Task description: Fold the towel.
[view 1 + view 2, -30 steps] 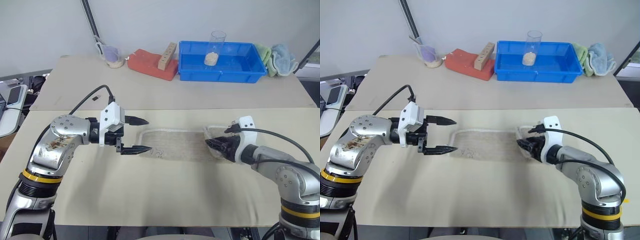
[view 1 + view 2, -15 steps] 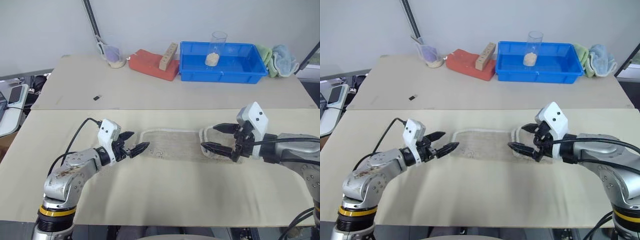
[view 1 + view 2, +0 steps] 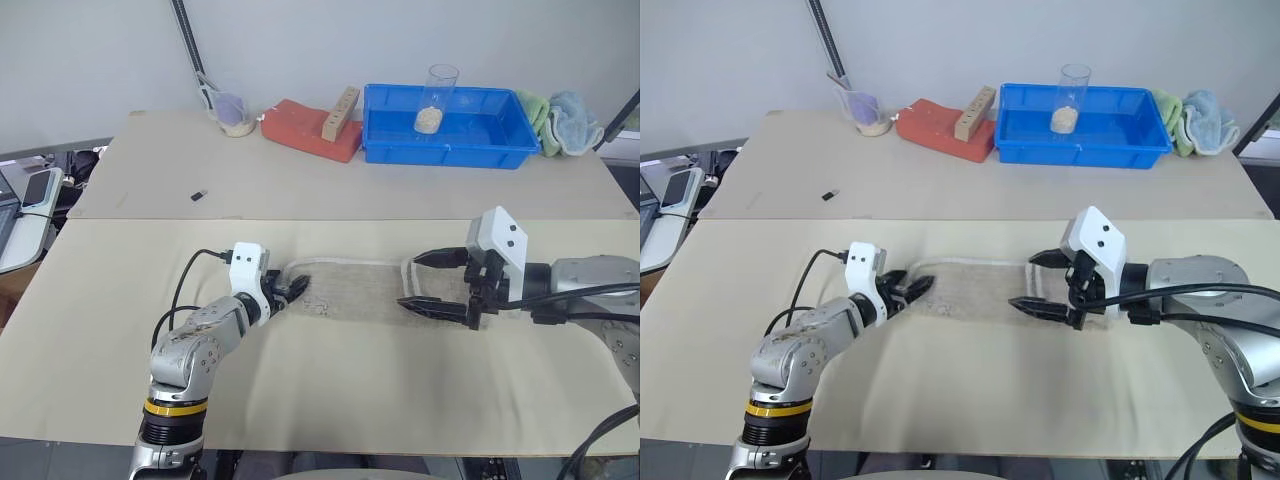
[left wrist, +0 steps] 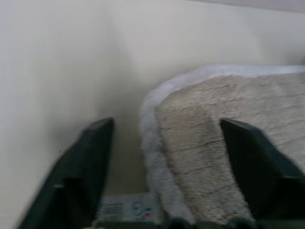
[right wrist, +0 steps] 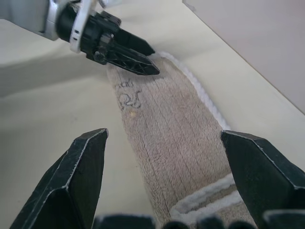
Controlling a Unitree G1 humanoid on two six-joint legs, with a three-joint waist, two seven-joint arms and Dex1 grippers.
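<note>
The towel (image 3: 360, 290) lies flat in the middle of the frame on the near worktop (image 3: 330, 390), drawn out into a long narrow strip that runs left to right, which suggests it is already doubled once. Its right end is turned back on itself in a small fold.

The left gripper (image 3: 288, 290) sits low at the strip's left end. Its wrist view shows the jaws apart with the white-edged corner lying between them, not yet pinched, so it looks placed to take that end. The right gripper (image 3: 432, 280) hovers over the folded-back right end with its jaws spread wide and nothing in them; from its wrist view the whole strip stretches away toward the other gripper. With one gripper at each short end, the likely aim is to bring one end over the other.

Nothing lies on the worktop near the towel. Well apart, along the top of the frame, stand a blue bin (image 3: 445, 125) with a clear cup (image 3: 434, 98) in it, a red block (image 3: 305, 127), a small beaker (image 3: 232, 110) and bunched cloths (image 3: 560, 110) at upper right. A small dark object (image 3: 199, 194) lies left of centre. None of them blocks the fold.
</note>
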